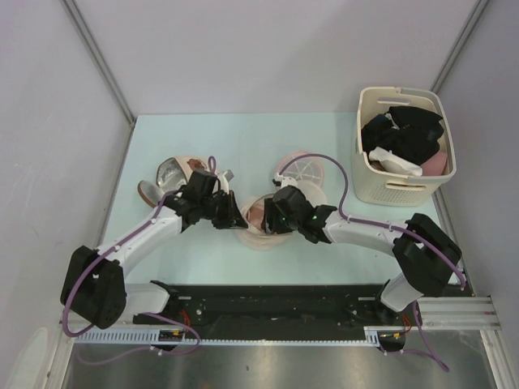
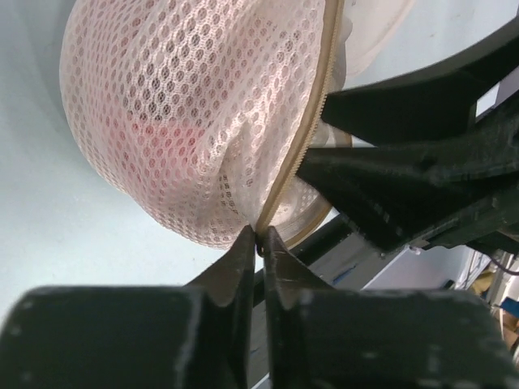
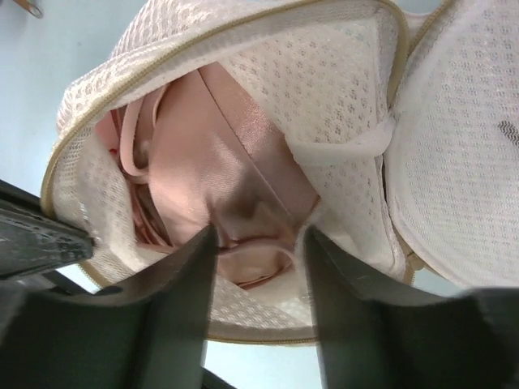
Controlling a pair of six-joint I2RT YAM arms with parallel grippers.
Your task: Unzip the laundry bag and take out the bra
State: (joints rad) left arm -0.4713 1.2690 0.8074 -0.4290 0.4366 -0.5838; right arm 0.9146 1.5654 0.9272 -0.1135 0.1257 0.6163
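Note:
The laundry bag (image 1: 253,217) lies mid-table between my two grippers, unzipped and gaping. In the left wrist view its mesh dome (image 2: 186,121) fills the top, and my left gripper (image 2: 261,243) is shut on the bag's zipper edge at the bottom of the dome. In the right wrist view the open bag (image 3: 340,89) shows the pale pink bra (image 3: 219,162) inside. My right gripper (image 3: 258,243) is open, its fingers reaching into the opening on either side of a fold of the bra. The other domed end (image 3: 462,162) bears a small dark mark.
A flat pink disc with white spokes (image 1: 304,168) lies just behind the bag. A beige dome with a silver lining (image 1: 172,174) lies behind my left gripper (image 1: 233,217). A cream basket (image 1: 381,182) of black and white clothes stands at the back right.

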